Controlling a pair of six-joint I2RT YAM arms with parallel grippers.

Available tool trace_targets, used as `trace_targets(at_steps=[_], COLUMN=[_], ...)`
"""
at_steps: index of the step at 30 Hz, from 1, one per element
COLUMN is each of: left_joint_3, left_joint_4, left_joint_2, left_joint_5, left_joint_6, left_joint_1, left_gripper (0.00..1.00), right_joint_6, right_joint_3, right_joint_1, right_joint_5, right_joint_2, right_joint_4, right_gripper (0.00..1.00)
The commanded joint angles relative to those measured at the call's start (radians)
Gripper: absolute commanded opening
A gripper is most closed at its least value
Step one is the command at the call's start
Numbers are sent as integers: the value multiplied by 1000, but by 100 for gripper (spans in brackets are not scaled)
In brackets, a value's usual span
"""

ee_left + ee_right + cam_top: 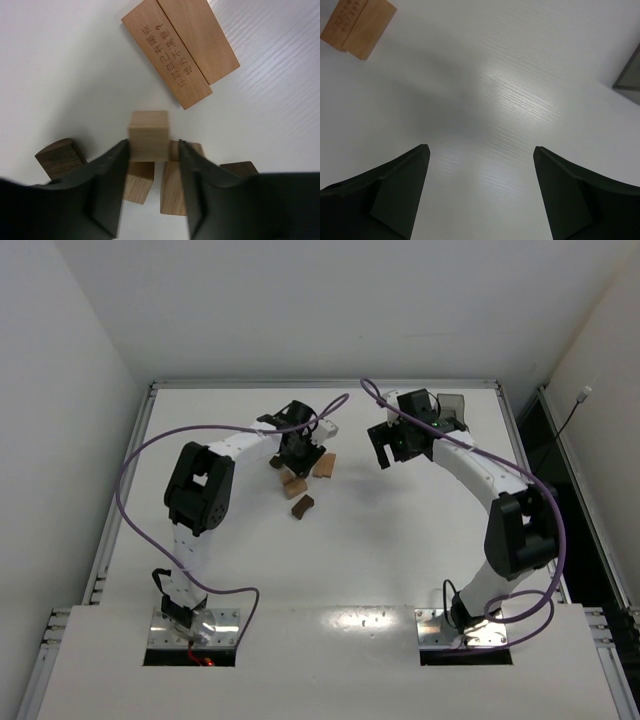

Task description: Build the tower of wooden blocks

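Observation:
My left gripper (297, 452) hangs over a cluster of wood blocks (296, 484) left of the table's middle. In the left wrist view its jaws (152, 143) stand around a light tan cube (148, 132). The left finger touches the cube and a narrow gap shows at the right finger. The cube sits above two light tan pieces (138, 184) (175, 192). Dark brown pieces lie on either side (59, 158) (241, 168). Two tan planks (175, 55), one printed with characters, lie just beyond. My right gripper (383, 450) is open and empty over bare table (480, 150). No finished tower shows.
A translucent grey tray (453, 408) stands at the back right, and its corner shows in the right wrist view (631, 75). A dark brown notched piece (302, 505) lies nearest the arms. The tan planks' end shows in the right wrist view (357, 24).

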Motion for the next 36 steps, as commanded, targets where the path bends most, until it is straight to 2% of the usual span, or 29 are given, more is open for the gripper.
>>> trace_targets(at_steps=[1, 3, 7, 11, 17, 24, 28, 36], left_joint_3=[-2, -2, -2, 8, 18, 196, 195, 215], left_joint_4=[21, 22, 22, 32, 45, -103, -92, -92], left_joint_2=[7, 7, 7, -21, -114, -65, -65, -9], left_joint_5=[11, 0, -22, -67, -176, -361, -349, -296], left_joint_6=[0, -9, -20, -74, -265, -535, -617, -628], left_joint_1=[-8, -8, -8, -8, -17, -77, -97, -106], left_gripper=[36, 28, 0, 0, 0, 0, 0, 0], right_joint_6=[19, 19, 28, 28, 37, 57, 57, 57], right_joint_3=[45, 45, 45, 45, 45, 56, 65, 65], right_joint_1=[-8, -8, -8, -8, -8, -8, -8, -8], right_joint_5=[-21, -21, -32, -32, -23, -2, -2, 8], right_joint_2=[-2, 7, 7, 7, -14, -5, -5, -5], right_joint_4=[15, 15, 15, 15, 15, 4, 4, 4], right_gripper=[82, 82, 82, 82, 82, 82, 82, 82])
